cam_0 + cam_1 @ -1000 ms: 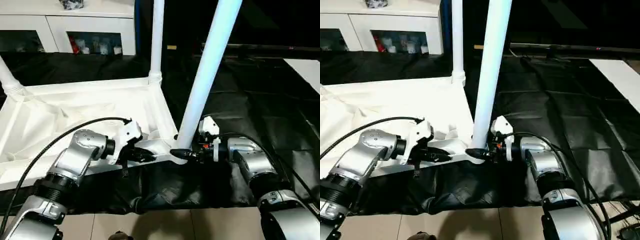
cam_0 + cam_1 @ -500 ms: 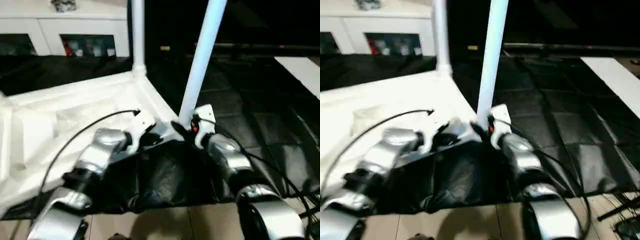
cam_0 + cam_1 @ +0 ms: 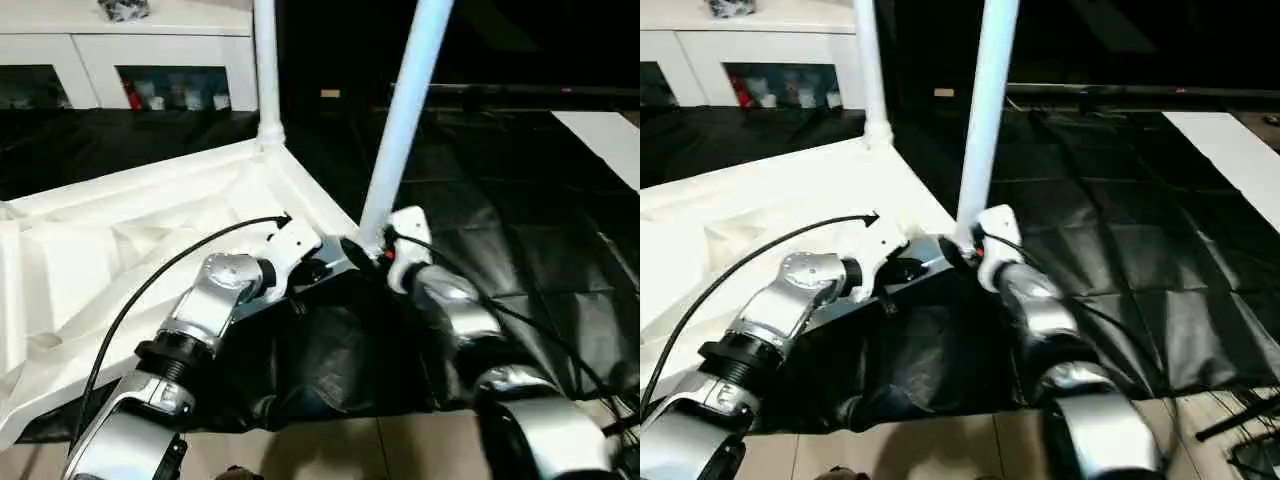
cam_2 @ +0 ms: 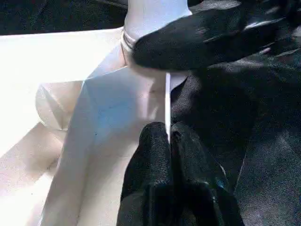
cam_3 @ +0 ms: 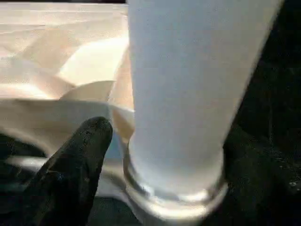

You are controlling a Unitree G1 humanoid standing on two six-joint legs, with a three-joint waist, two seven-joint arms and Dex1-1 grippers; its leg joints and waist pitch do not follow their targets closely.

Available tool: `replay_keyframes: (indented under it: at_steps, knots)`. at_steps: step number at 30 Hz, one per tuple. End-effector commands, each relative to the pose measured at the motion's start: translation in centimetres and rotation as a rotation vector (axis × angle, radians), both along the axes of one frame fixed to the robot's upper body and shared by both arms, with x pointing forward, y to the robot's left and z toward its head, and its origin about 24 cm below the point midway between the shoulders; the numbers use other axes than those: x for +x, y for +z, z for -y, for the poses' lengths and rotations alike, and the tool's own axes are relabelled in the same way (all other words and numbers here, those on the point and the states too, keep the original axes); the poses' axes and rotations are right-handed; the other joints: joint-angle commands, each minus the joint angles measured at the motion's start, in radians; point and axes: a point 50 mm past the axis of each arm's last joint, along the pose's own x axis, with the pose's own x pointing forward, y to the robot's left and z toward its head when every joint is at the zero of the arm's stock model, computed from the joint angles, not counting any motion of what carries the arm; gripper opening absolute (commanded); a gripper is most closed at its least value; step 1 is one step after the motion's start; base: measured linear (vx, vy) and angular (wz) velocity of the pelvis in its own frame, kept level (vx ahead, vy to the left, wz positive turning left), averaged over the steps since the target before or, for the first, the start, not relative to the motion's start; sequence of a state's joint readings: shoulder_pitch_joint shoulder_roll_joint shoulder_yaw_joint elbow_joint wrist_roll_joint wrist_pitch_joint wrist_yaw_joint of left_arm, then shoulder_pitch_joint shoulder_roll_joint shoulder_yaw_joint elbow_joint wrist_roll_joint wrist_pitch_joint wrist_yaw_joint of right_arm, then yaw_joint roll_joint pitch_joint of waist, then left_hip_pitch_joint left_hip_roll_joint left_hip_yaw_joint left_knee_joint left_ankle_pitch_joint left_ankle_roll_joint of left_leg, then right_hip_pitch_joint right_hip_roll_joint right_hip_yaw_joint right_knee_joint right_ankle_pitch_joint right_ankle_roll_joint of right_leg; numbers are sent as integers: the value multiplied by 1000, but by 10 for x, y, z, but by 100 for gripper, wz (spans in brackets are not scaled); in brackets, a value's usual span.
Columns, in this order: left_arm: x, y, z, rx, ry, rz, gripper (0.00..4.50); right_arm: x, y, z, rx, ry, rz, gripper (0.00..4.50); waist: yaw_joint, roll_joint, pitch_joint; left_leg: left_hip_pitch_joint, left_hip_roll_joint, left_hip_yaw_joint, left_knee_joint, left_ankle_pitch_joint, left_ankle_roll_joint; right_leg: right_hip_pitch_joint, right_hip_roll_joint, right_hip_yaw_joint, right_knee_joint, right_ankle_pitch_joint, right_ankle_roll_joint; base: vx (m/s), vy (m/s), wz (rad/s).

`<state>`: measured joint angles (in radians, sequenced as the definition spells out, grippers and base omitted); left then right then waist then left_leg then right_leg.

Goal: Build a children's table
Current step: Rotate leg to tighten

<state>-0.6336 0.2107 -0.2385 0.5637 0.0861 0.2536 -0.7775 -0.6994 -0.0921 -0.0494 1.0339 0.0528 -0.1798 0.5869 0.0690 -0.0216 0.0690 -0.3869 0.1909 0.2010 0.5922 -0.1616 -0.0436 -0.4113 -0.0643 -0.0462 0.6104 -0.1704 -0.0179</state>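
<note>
The children's table lies upside down on the black cover, its white ribbed top [image 3: 120,250] facing up. One leg [image 3: 265,70] stands in the far corner socket. A second leg [image 3: 405,110] stands slightly tilted in the near right corner socket. My left gripper [image 3: 325,268] is shut on the thin rim of the top [image 4: 168,94], just beside that near socket. My right gripper [image 3: 365,250] is at the base of the near leg [image 5: 178,94]. It is open, with a finger [image 5: 75,165] standing a little off the leg's collar.
A white glass-door cabinet [image 3: 150,60] stands behind the big black-covered table [image 3: 520,200]. A white panel [image 3: 610,140] lies at the far right. The table's front edge drops to tiled floor [image 3: 330,450]. A black cable [image 3: 150,290] loops over my left forearm.
The camera has shifted. My right gripper's jaws have spread wider around the base of the near leg. The left gripper keeps its hold on the rim.
</note>
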Motion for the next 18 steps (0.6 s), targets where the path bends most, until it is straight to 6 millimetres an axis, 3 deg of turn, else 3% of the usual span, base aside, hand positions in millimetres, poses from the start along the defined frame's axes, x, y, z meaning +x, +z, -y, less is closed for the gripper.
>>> replay_keyframes:
  at_steps: [1,4,6,13,15,16,18]
  knots:
    - [6,17,14,-35,-30,91,0,-5,8,2,36,129,44,382,-1,-8,-78,21,42,-21,-66,-218,43,49,-79,41,-72,-222,-210,0,0,0]
    - [6,17,12,-34,-30,93,0,-11,18,45,67,176,59,382,9,-12,-78,18,42,-19,-62,-205,74,55,-77,40,-75,-220,-200,0,0,0]
    - [6,17,12,-34,-31,93,0,-14,21,57,67,195,59,382,16,-12,-80,21,42,-18,-58,-190,85,52,-77,40,-74,-212,-208,0,0,0]
    - [6,17,12,-34,-31,93,0,-14,21,57,67,195,59,382,16,-13,-78,22,42,-20,-59,-207,68,45,-78,37,-81,-290,-200,0,0,0]
    - [3,14,10,-32,-58,87,0,-27,27,81,16,258,52,382,22,-11,-81,23,43,-21,-58,-185,77,49,-72,37,-77,-234,-197,0,0,0]
    - [2,14,10,-31,-68,85,0,-27,26,83,-1,256,52,382,24,-12,-80,26,45,-19,-58,-182,84,46,-71,38,-76,-216,-200,0,0,0]
    - [-1,12,10,-28,-88,80,0,-26,26,85,-35,236,58,382,24,-17,-82,18,41,-19,-55,-150,95,51,-76,36,-70,-180,-215,0,0,0]
